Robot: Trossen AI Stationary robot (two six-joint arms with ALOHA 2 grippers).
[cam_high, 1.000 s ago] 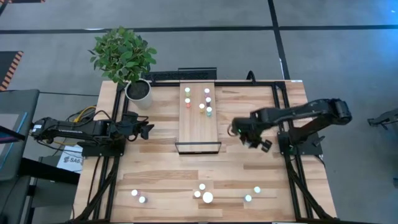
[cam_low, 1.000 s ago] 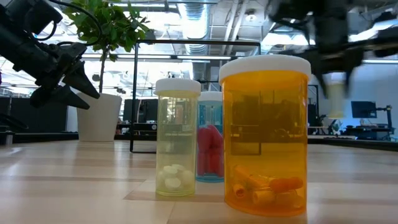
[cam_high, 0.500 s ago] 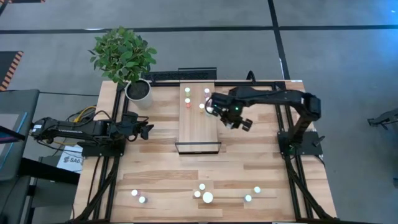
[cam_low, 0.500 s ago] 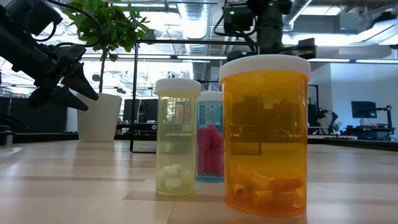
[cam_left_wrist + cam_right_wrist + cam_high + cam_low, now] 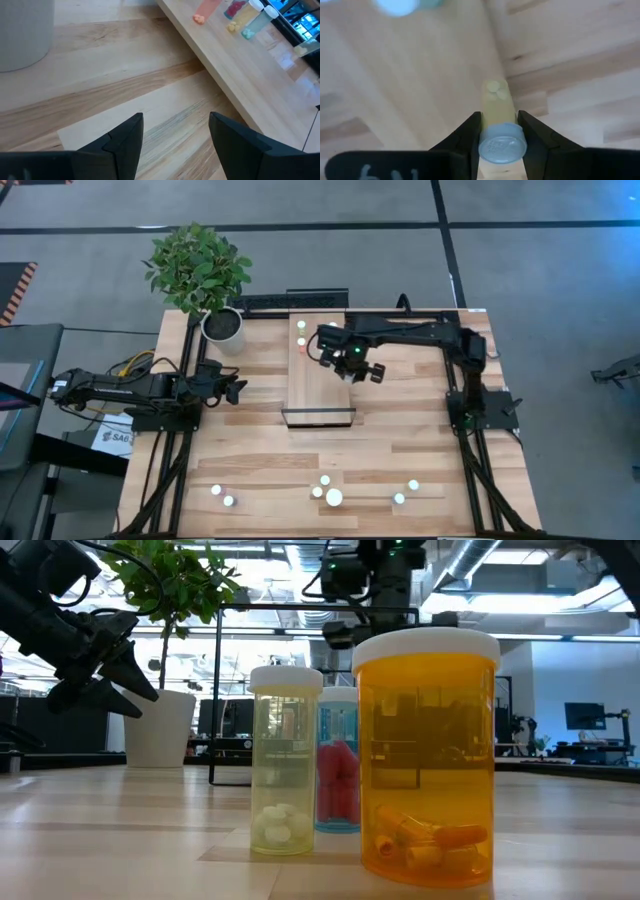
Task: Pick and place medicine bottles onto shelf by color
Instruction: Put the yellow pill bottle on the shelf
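A yellow bottle, clamped in the right gripper, has been carried over the shelf's right edge. Release is judged imminent. The left gripper is held half-spread, empty, near the table's left edge.

In high view the right arm covers the far-right part of the shelf, so most bottles there are hidden; only three caps show beside it. Front-edge bottles too small to tell body colours. Low view: big orange bottle blocks part of the teal bottle; right gripper cut off at frame edge in its wrist view.
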